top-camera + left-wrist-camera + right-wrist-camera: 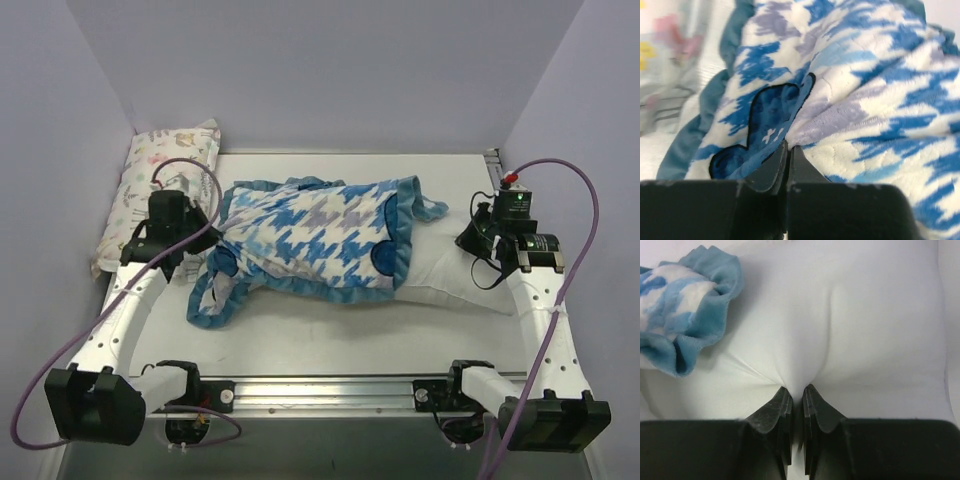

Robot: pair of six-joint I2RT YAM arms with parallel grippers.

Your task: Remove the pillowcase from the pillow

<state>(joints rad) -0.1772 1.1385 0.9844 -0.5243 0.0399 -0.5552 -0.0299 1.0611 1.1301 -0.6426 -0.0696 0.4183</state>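
Top view: the pillowcase (pixel 310 245) lies across the middle of the table (pixel 330 340). It's houndstooth blue and white with blue ruffled trim, and it's bunched and wrinkled. Its left end droops toward the near-left. The pillow (pixel 450 270), plain white, sticks out of the pillowcase's right end and runs on to the right. We see the rest of it covered by the print.

The left gripper (pixel 789 150) sits at the left end of the pillowcase. In the left wrist view its jaws are pressed together on a fold of the fabric, right at the edge of the dark blue whale patch (pixel 772 112).

The right gripper (pixel 799 392) is at the pillow's bare right end. Its jaws are nearly closed, pinching white pillow fabric, and creases pucker in toward the tips. In the right wrist view a bit of ruffled trim (pixel 705 325) lies far-left of the pinch, resting on the pillow, apart from the fingers.

A small animal-print pillow (pixel 160 185) lies at the far-left table edge, just beside the left arm's wrist. We can't tell whether it touches the pillowcase.
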